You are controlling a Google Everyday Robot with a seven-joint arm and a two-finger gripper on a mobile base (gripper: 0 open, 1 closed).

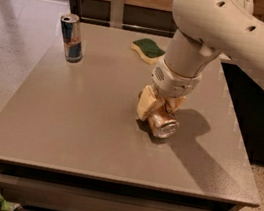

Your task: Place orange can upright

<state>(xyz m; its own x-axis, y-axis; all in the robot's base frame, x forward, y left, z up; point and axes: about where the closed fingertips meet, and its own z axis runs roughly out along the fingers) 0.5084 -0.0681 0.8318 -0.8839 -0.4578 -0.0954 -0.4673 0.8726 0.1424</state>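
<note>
The orange can (pixel 162 124) lies on its side on the grey table (pixel 84 119), right of centre, its shiny silver end facing the camera. My gripper (pixel 158 108) reaches straight down from the big white arm and sits over the can. Its cream-coloured fingers (pixel 146 103) stand on either side of the can's body and appear closed on it. The rear part of the can is hidden behind the gripper.
A taller blue-and-silver can (pixel 72 38) stands upright near the table's far left corner. A green-and-yellow sponge (pixel 149 49) lies at the far edge. The table's front edge is near the camera; a dark cabinet stands to the right.
</note>
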